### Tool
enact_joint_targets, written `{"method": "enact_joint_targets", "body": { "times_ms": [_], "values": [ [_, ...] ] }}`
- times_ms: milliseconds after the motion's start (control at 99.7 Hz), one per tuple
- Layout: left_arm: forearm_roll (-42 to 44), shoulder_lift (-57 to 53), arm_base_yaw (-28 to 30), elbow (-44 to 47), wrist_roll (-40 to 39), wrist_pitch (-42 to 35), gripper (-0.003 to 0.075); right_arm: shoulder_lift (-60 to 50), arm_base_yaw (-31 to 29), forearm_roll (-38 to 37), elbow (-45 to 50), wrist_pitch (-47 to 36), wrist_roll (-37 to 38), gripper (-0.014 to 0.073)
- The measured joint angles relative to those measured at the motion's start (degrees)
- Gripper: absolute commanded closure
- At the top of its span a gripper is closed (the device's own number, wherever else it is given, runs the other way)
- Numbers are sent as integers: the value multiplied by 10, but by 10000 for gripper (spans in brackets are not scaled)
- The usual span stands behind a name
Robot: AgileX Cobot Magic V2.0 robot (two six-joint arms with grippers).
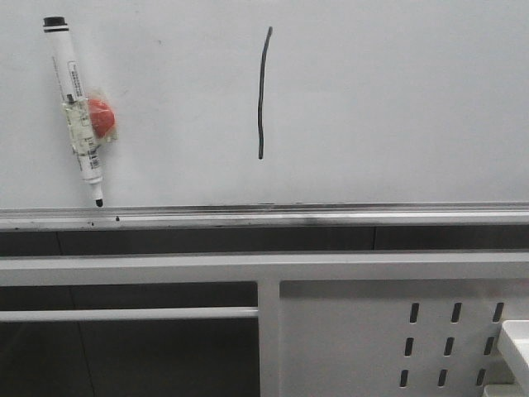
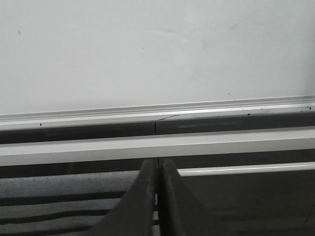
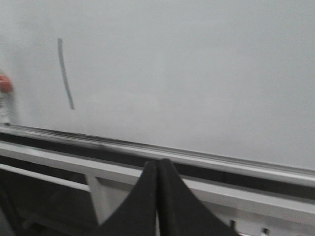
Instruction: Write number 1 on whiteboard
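left hand (image 2: 157,196) closed, empty | right hand (image 3: 157,196) closed, empty | both face whiteboard (image 1: 397,99)

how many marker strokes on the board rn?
1. The number 1 is a single black vertical stroke on the whiteboard, right of the marker pen. Board's top and side edges are out of frame.

A white metal frame (image 1: 264,268) is running across dark panels (image 1: 165,242), while a white panel with oval slots (image 1: 364,339) is catching even, soft indoor light.
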Motion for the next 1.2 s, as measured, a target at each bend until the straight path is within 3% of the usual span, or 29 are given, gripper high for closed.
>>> {"method": "enact_joint_targets", "body": {
  "times_ms": [120, 241, 502, 873, 1204],
  "values": [
    [0, 0, 0, 0, 0, 0, 740, 0, -80, -23, 0, 28, 0, 663],
    [0, 0, 0, 0, 0, 0, 740, 0, -118, -46, 0, 41, 18, 663],
    [0, 0, 0, 0, 0, 0, 740, 0, -125, -116, 0, 107, 99, 663],
    [0, 0, 0, 0, 0, 0, 740, 0, -188, -123, -1, 116, 98, 663],
    [0, 0, 0, 0, 0, 0, 740, 0, -196, -112, -1, 117, 55, 663]
  ]
}}
